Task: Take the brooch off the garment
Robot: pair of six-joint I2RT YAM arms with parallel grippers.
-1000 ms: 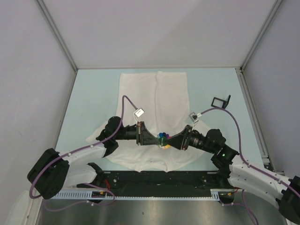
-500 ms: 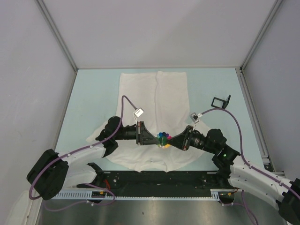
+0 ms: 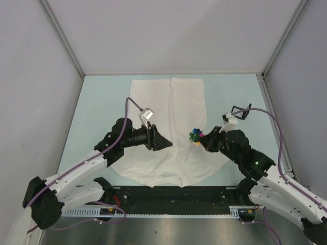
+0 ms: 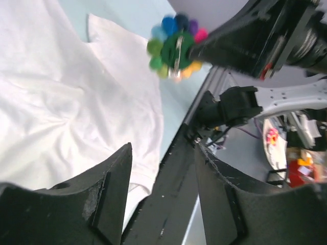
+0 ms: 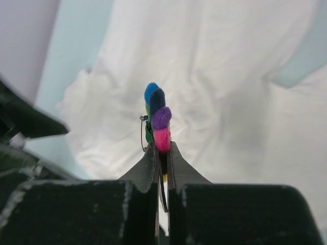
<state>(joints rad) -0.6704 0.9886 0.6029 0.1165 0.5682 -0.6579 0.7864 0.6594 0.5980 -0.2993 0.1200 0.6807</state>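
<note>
top external view showed the right gripper (image 3: 200,139) pressed together on the brooch (image 3: 195,136), which sat at the fingertips above the right edge of the garment (image 3: 168,109), lifted apart from the cloth. the garment lay spread flat on the pale blue table (image 3: 102,102), its hem toward the far wall and its collar toward the arm bases. the left gripper (image 3: 167,144) hung over the middle of the shirt, well apart from the brooch, pointing toward the right arm. in the left wrist view its jaws stood spread with nothing between them (image 4: 163,150), and beyond them the brooch (image 4: 173,46) showed its green back and metal pin, ringed by blue, purple, pink, orange and green petals, pinched at its right side by the black fingers of the right gripper (image 4: 202,47); the white garment (image 4: 61,102) lay below and to the left, not touching it. in the right wrist view the two fingertips (image 5: 161,149) met edge-on around the lower part of the brooch (image 5: 157,116), whose blue, dark blue, purple and pink petals rose above them, with the thin wire pin hanging free on the left side. the rumpled garment (image 5: 214,76) filled the background beneath. a small black frame-shaped object (image 3: 240,111) rested on the table near the right arm.
</note>
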